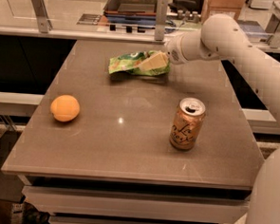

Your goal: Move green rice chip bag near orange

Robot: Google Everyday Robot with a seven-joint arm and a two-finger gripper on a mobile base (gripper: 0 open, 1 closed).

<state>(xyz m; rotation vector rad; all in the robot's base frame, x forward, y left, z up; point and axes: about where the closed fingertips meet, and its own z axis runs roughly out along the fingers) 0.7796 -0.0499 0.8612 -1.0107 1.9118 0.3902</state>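
Gripper (153, 62) at far side of table (128, 146), over right end of chip bag (128, 63). I can't tell whether it is spread or clamped on bag. Bag lies near far edge, well apart from orange (65, 108) at left side. Can (187, 124) stands right of centre. My read: reach done, whether grasp is made unclear. Carry toward orange and release both left.

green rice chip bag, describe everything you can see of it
The green rice chip bag is a crumpled, shiny, foil-looking packet, bright green with white and tan patches. It lies flat near the far edge of the table, lengthwise across the view. The gripper is at its end on the view's right, overlapping it; nothing else touches it.
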